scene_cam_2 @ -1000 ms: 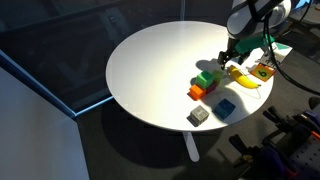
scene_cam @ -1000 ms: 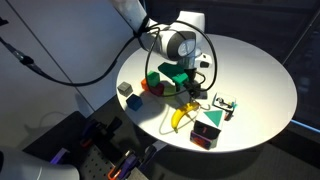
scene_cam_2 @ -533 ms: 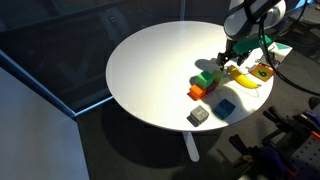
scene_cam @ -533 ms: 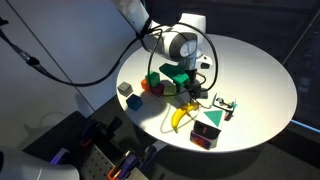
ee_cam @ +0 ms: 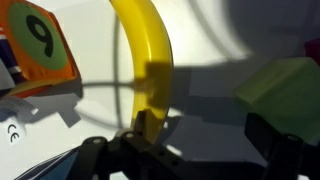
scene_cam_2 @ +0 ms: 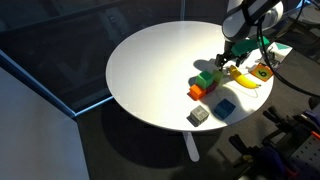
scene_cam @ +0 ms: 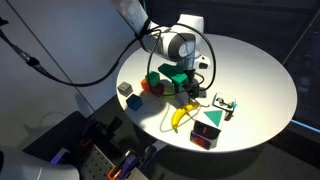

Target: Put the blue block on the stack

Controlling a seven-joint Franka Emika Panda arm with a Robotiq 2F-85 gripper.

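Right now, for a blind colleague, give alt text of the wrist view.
A yellow banana arcs down the middle over a white table; an orange card marked 9 upper left, a green block right, the gripper below.

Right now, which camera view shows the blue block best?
In an exterior view the blue block shows best: clear top face, nothing covering it. In an exterior view the blue block is small and dark. The wrist view misses it.

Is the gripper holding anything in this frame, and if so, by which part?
Nothing is held. In the wrist view the gripper has its jaws open, with the banana's end lying between them unclamped. The blue block sits apart on the table.
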